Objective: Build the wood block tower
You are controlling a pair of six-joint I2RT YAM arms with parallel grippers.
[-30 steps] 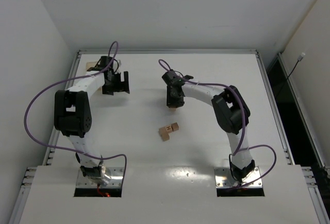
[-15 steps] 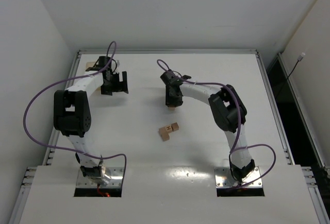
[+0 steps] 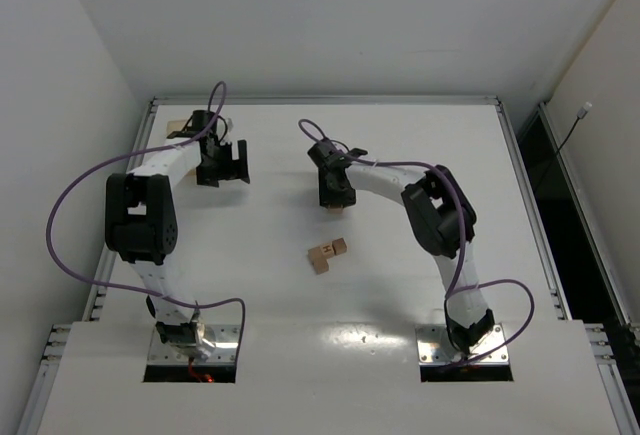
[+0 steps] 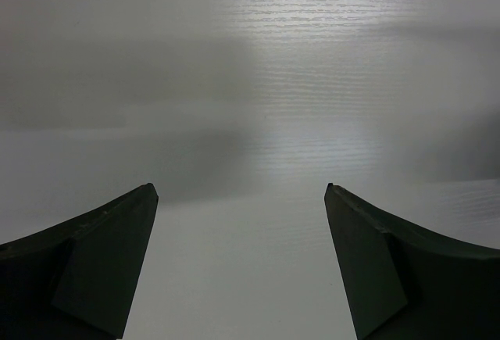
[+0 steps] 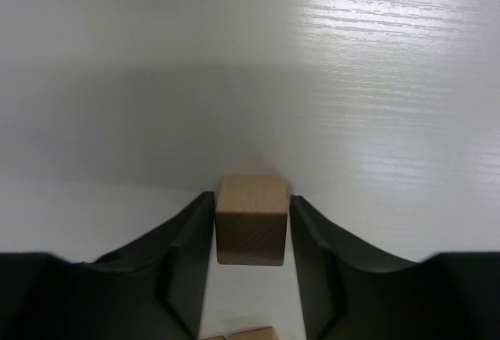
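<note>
tan wood sits all on one level so far: nothing is stacked anywhere on the worktop (image 3: 420, 135). the right end effector (image 5: 251, 203) is opening around a single cube (image 5: 250, 230), its fingers just off two opposite faces, out past the middle of the worktop. whether that cube rests on the surface or hangs just above it i cannot tell. a small huddle of loose blocks (image 3: 327, 252) lies flat nearer the arm bases, well apart from that cube. the left end effector (image 4: 239, 190) is released and empty, jaws wide over bare surface at the far left. by my reckoning the build has barely begun — every stacking step is yet to do.
</note>
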